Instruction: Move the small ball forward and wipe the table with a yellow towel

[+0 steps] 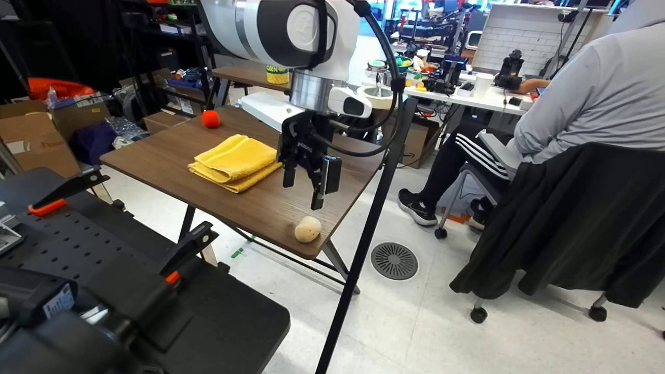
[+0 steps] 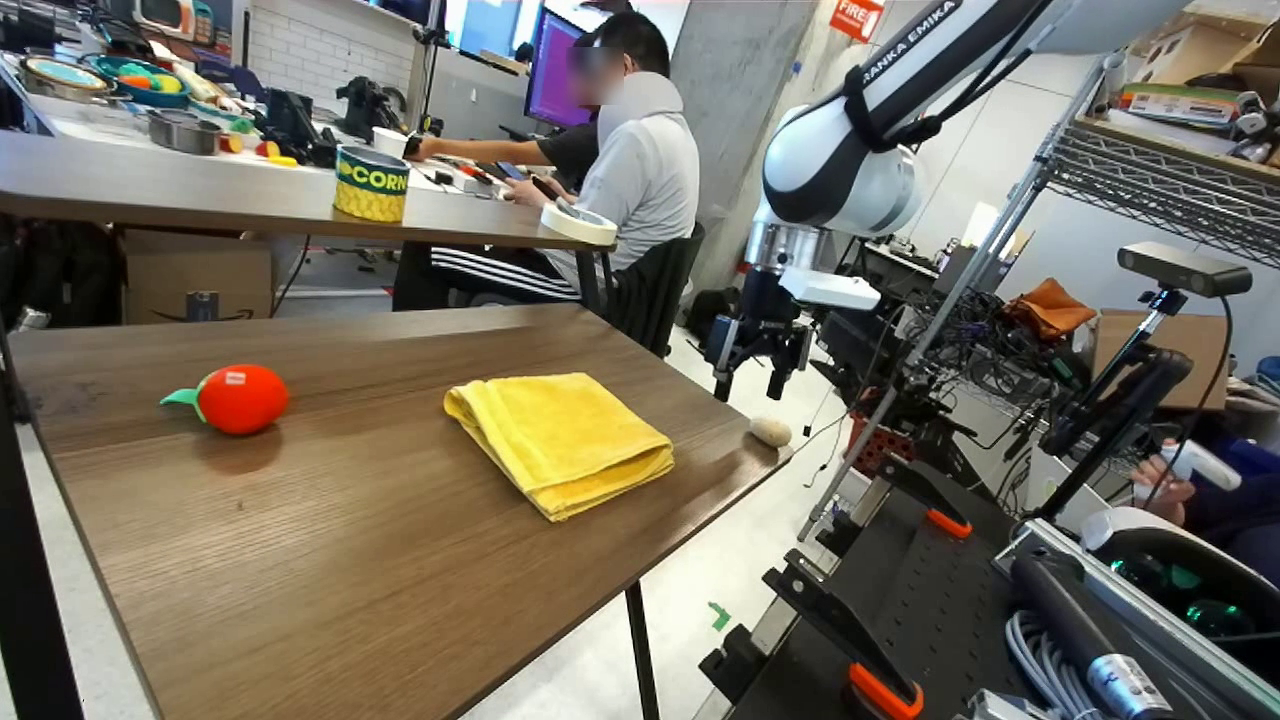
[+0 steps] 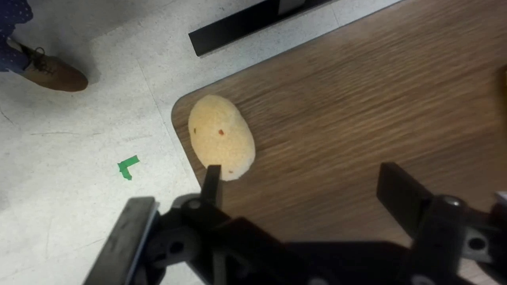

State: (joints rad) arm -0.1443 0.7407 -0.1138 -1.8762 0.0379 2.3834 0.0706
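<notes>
The small ball (image 1: 308, 229), tan and slightly oblong, rests at a corner of the dark brown table (image 1: 171, 150). It also shows at the table's corner in an exterior view (image 2: 770, 432) and in the wrist view (image 3: 222, 136). The yellow towel (image 1: 236, 161) lies folded near the table's middle and also shows in an exterior view (image 2: 560, 440). My gripper (image 1: 302, 192) is open and empty above the table, pointing down, between towel and ball. In the wrist view, the left finger of the gripper (image 3: 301, 170) overlaps the ball's lower edge; the ball lies up and left of the jaws.
A red round object (image 2: 243, 399) with a green stem sits at the table's far end. A black bench (image 1: 234, 311) with clamps stands close by. A black pole (image 1: 358, 259) crosses an exterior view. A lighter table holds a corn can (image 2: 370, 185) and tape roll (image 2: 578, 224).
</notes>
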